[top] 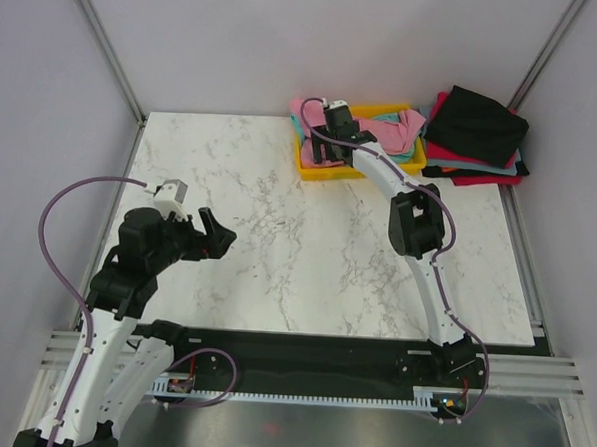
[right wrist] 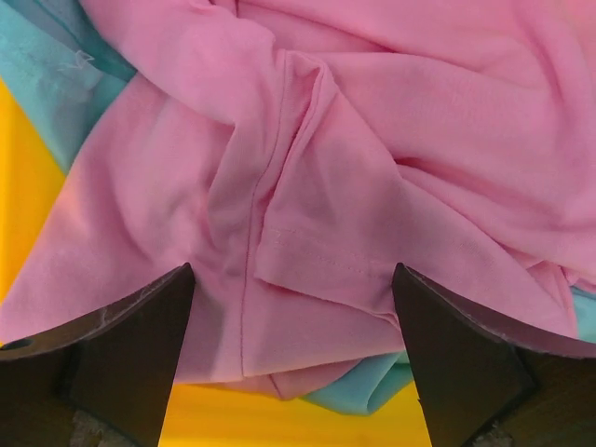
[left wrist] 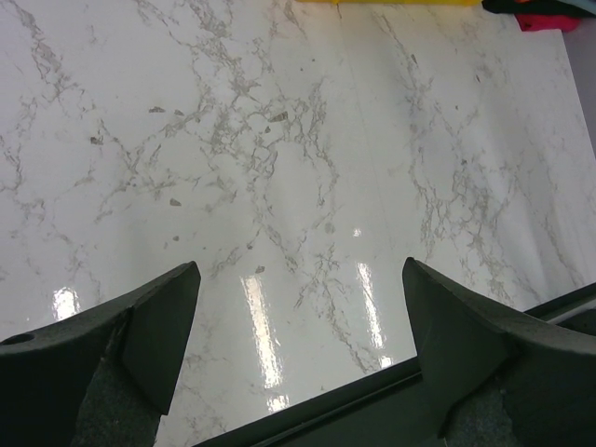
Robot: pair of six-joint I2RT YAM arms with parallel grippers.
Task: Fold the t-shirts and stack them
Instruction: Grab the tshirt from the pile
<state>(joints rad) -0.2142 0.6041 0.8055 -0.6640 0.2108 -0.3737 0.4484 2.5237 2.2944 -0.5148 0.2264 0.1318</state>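
Note:
A crumpled pink t-shirt [top: 389, 128] [right wrist: 354, 140] lies on a teal t-shirt [right wrist: 47, 79] in the yellow tray [top: 316, 169] [right wrist: 233, 419] at the back of the table. My right gripper [top: 325, 145] [right wrist: 293, 317] hangs open just above the pink cloth, one finger on each side of a hem fold, holding nothing. A black t-shirt [top: 479, 123] rests on a red t-shirt [top: 481, 178] at the back right. My left gripper [top: 218, 234] [left wrist: 300, 307] is open and empty over bare marble near the front left.
The white marble table [top: 277, 242] [left wrist: 279, 168] has metal frame posts at its back corners and a black rail along the near edge [left wrist: 372, 400]. The tray's edge [left wrist: 400, 2] and the red shirt [left wrist: 549, 20] show at the top of the left wrist view.

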